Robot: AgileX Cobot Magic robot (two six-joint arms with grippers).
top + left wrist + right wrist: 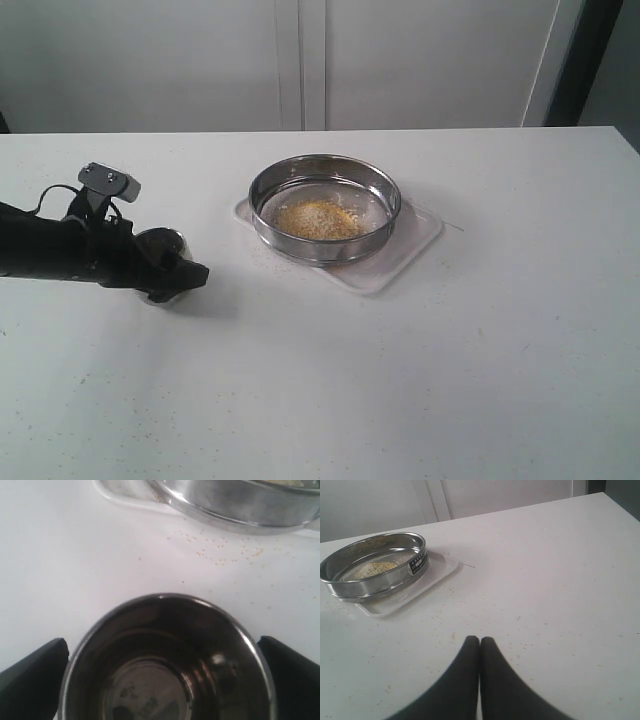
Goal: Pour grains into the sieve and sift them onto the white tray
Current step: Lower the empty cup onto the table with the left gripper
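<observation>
- Exterior view: the sieve [325, 208] sits on the white tray [400, 262], a little beyond the middle of the white table [400, 400].
- The grains [318, 220] lie in a yellow-tan heap on the sieve's mesh, toward its near-left part.
- The left arm reaches in from the left edge. The left gripper [172, 268] is low at the table, well to the left of the tray.
- A small steel cup [162, 240] shows just behind the gripper's dark end, upright.
- The right gripper is out of this view.
- Left wrist view: the left gripper [162, 643] straddles the steel cup [167, 665], which stands upright on the table with a bare, dark inside.
- The 2 black fingers [32, 672] stand wide, 1 at each side of the cup. Each tip comes right up to the cup's wall in this view, but they do not grip it.
- Beyond the cup are the sieve's steel wall [240, 505] and a corner of the tray [120, 497]. Scattered grains [220, 555] lie on the table just beside them.
- Right wrist view: the right gripper [480, 640] hangs over bare table to the right of the tray. Its 2 fingers [465, 670] are pressed together along their whole length, with nothing between them.
- The sieve [372, 565] rests on the tray [437, 572] well away from it, with the grains [370, 569] inside and fine specks [445, 607] dotting the table around.
</observation>
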